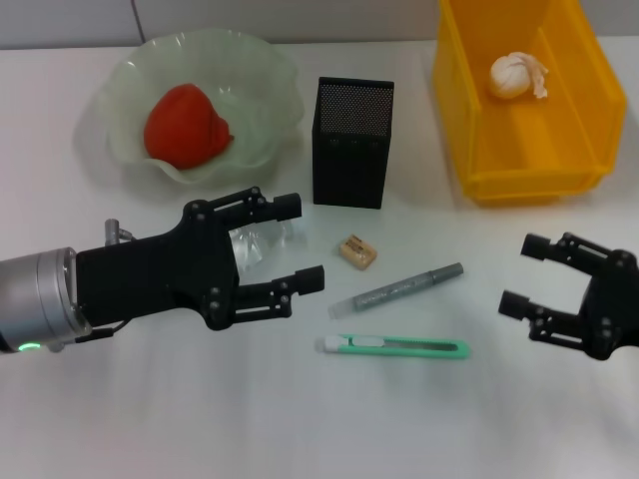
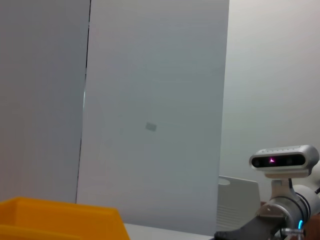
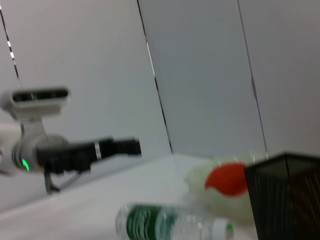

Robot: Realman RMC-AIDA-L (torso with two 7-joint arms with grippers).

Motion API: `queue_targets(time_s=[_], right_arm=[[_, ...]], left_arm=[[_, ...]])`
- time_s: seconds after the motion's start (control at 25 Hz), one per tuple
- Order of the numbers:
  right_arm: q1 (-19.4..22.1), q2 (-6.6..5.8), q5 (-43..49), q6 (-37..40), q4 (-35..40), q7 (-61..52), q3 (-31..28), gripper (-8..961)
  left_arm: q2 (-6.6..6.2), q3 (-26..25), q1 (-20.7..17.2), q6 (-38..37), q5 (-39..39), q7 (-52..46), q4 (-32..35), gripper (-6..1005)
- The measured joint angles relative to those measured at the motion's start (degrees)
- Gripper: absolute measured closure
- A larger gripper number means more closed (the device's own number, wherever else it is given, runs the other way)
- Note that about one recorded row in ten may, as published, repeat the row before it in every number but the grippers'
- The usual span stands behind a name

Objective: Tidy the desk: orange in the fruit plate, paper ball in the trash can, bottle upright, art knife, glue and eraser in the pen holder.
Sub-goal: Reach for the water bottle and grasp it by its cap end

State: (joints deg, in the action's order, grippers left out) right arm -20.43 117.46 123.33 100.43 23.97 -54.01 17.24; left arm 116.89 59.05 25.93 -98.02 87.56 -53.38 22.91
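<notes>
The orange (image 1: 185, 125) lies in the pale green fruit plate (image 1: 255, 80) at the back left. The paper ball (image 1: 514, 75) rests inside the yellow trash can (image 1: 589, 100) at the back right. The black mesh pen holder (image 1: 351, 145) stands between them. In front of it lie the tan eraser (image 1: 356, 251), the grey glue (image 1: 397, 289) and the mint-green art knife (image 1: 394, 346). The bottle (image 1: 262, 239) lies on its side, mostly hidden under my left gripper (image 1: 305, 242), which hovers open over it. The bottle (image 3: 170, 222) shows its green label in the right wrist view. My right gripper (image 1: 519, 274) hangs open at the right, holding nothing.
The white desk (image 1: 150, 419) stretches bare along its front. The right wrist view shows the orange (image 3: 227, 180), the pen holder (image 3: 287, 195) and my left arm (image 3: 85, 152) farther off. The left wrist view catches the trash can (image 2: 60, 220) rim.
</notes>
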Motion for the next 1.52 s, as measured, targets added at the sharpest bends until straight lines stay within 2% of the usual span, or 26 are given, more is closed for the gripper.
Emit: queue_targets(time_s=[0.2, 0.44, 0.56, 0.6, 0.76, 0.8, 0.84, 0.96, 1.12, 1.16, 1.2, 1.52], right_arm=[[-0.7, 0.46, 2.3, -4.0, -0.2, 0.2, 0.5, 145], [-0.8, 0.65, 2.4, -4.3, -0.2, 1.0, 0.7, 146], [-0.7, 0.68, 2.4, -4.2, -0.2, 1.5, 1.0, 146], [-0.6, 0.73, 2.4, -4.3, -0.2, 1.7, 1.2, 146], [-0.4, 0.78, 2.3, -4.4, -0.2, 2.1, 1.3, 147], [-0.3, 0.78, 2.2, -4.4, -0.2, 2.2, 1.3, 147], [-0.3, 0.78, 2.2, -4.4, -0.2, 2.2, 1.3, 147], [-0.3, 0.78, 2.3, -4.4, -0.2, 2.3, 1.3, 147], [-0.2, 0.81, 2.3, -4.4, -0.2, 2.3, 1.3, 147], [-0.1, 0.83, 2.3, -4.4, -0.2, 2.3, 1.3, 148], [-0.1, 0.88, 2.4, -4.4, -0.2, 2.3, 1.3, 148], [-0.1, 1.04, 2.4, -4.5, -0.2, 2.3, 1.3, 148]], left_arm=[[-0.19, 0.0, 0.1, 0.5, 0.1, -0.1, 0.0, 244], [-0.18, 0.3, 0.6, 1.8, 0.2, -1.7, 1.1, 247], [0.08, 0.5, 1.1, 4.7, 2.2, -8.2, 4.9, 248], [0.34, 0.3, 1.6, 7.1, 4.5, -14.1, 8.7, 249], [0.42, 0.3, 2.2, 9.0, 6.6, -19.5, 12.6, 250], [0.43, 0.3, 3.3, 10.7, 10.1, -25.4, 16.8, 251], [0.43, 0.3, 3.3, 10.7, 10.1, -25.4, 16.8, 251], [0.52, 0.0, 6.4, 12.2, 18.4, -34.0, 23.4, 253], [0.69, -0.1, 8.6, 12.3, 23.5, -38.4, 26.4, 255], [0.89, -0.1, 9.8, 12.2, 26.3, -40.3, 27.8, 255], [1.38, 0.1, 12.2, 12.3, 32.4, -44.3, 30.9, 256], [1.74, 1.0, 19.0, 12.1, 44.7, -51.1, 32.3, 259]])
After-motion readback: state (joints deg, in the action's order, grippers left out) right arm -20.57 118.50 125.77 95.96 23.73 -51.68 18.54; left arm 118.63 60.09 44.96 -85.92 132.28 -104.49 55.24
